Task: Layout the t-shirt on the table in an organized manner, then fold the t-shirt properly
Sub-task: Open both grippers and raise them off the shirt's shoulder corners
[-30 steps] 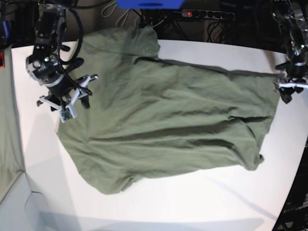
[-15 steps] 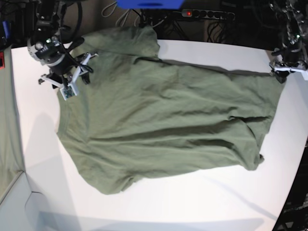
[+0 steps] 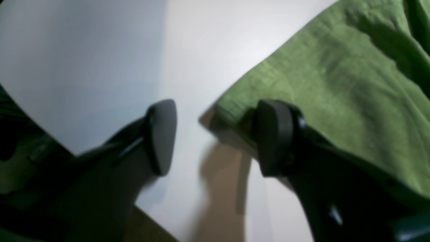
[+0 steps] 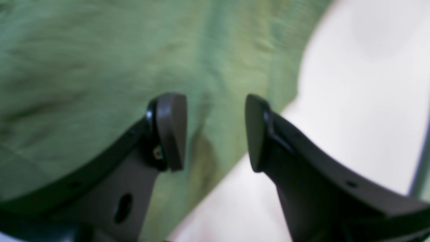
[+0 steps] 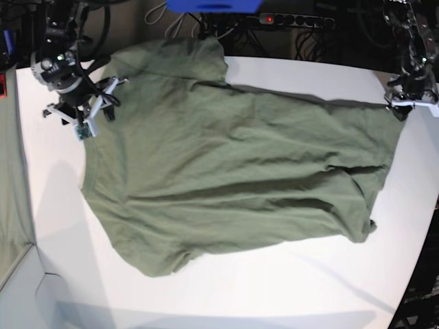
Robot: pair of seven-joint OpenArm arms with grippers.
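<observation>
The olive-green t-shirt (image 5: 233, 164) lies spread and wrinkled across the white table (image 5: 274, 288). My right gripper (image 5: 96, 116) hovers at the shirt's far left edge, near a sleeve. In the right wrist view this gripper (image 4: 213, 132) is open, with shirt cloth (image 4: 100, 67) under it and bare table (image 4: 352, 84) to its right. My left gripper (image 5: 401, 106) sits at the shirt's far right corner. In the left wrist view it (image 3: 218, 137) is open, and the shirt's corner (image 3: 235, 111) lies between the fingers, close to the right one.
A pale grey-green cloth strip (image 5: 10, 171) runs along the left side. A power strip (image 5: 295, 20), cables and a blue object (image 5: 212, 5) lie beyond the table's far edge. The table edge curves away at the right (image 5: 422, 240).
My right arm has moved from over the shirt's left part toward the far left, now at the shirt's edge. My left gripper has shifted slightly farther back at the right corner. Both stayed open.
</observation>
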